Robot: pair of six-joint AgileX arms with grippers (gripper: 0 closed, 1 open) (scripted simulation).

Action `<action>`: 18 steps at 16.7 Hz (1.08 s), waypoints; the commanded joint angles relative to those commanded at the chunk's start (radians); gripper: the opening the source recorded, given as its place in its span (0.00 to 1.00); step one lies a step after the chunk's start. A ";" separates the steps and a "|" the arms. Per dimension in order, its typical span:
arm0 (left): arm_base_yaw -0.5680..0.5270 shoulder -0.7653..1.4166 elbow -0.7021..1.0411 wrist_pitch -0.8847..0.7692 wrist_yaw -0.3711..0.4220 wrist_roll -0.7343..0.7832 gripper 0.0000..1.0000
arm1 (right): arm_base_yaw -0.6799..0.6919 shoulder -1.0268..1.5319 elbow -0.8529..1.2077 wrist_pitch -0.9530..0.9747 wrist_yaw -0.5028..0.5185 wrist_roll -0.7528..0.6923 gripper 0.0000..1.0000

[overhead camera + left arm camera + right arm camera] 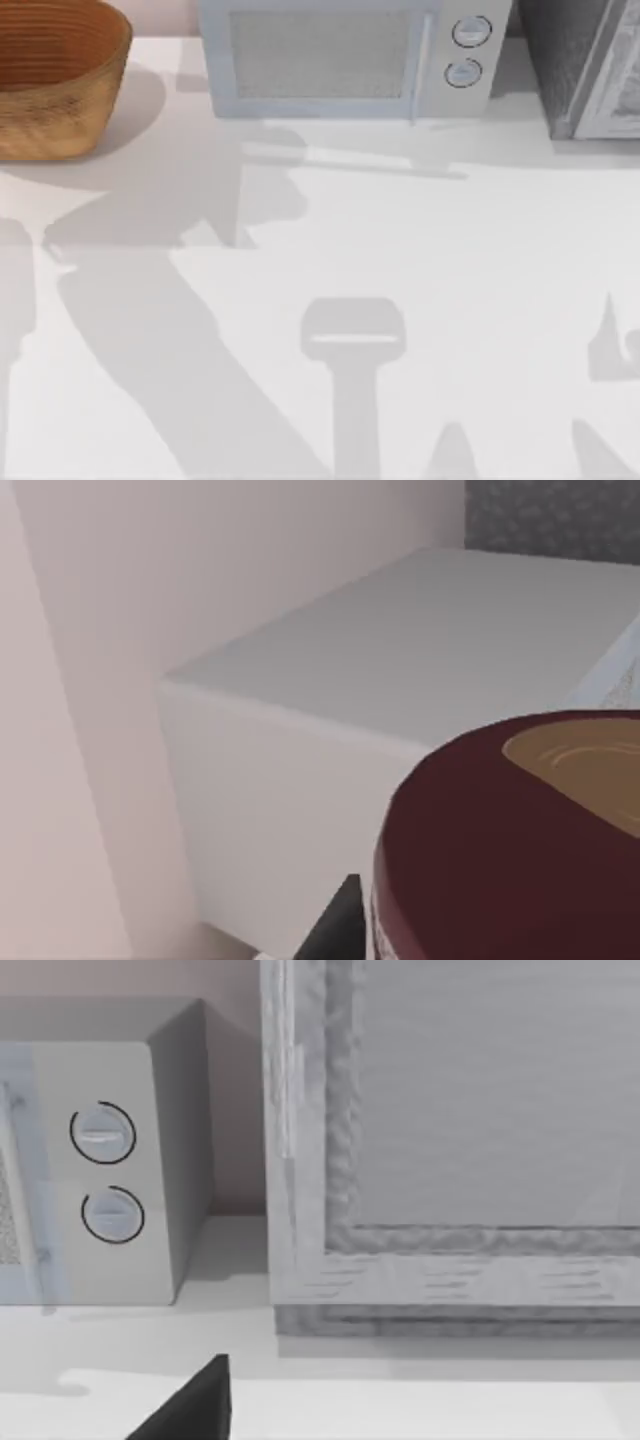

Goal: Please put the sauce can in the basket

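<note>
Close against my left gripper's dark finger, the maroon-topped sauce can looks held, though I cannot tell how tight; beyond it is the microwave, and the basket sits at the table's far left.

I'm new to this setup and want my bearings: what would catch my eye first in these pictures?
The large tan-brown woven wicker basket stands at the table's far left corner in the top view, beside a pale grey microwave with two round dials at the back. In the left wrist view, the small sauce can with its dark maroon round top looms very close to the camera. Long arm shadows cross the white table.
</note>
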 joint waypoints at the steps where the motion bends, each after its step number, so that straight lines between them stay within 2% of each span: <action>1: 0.033 0.006 0.034 -0.028 -0.032 -0.030 0.00 | 0.000 0.000 0.000 0.000 0.000 0.000 1.00; 3: 0.071 0.013 0.072 -0.058 -0.070 -0.061 0.00 | 0.000 0.000 0.000 0.000 0.000 0.000 1.00; 9: 0.071 0.012 0.074 -0.055 -0.075 -0.063 0.00 | 0.000 0.000 0.000 0.000 0.000 0.000 1.00; 18: -0.038 0.125 0.115 0.094 -0.180 -0.153 0.00 | 0.000 0.000 0.000 0.000 0.000 0.000 1.00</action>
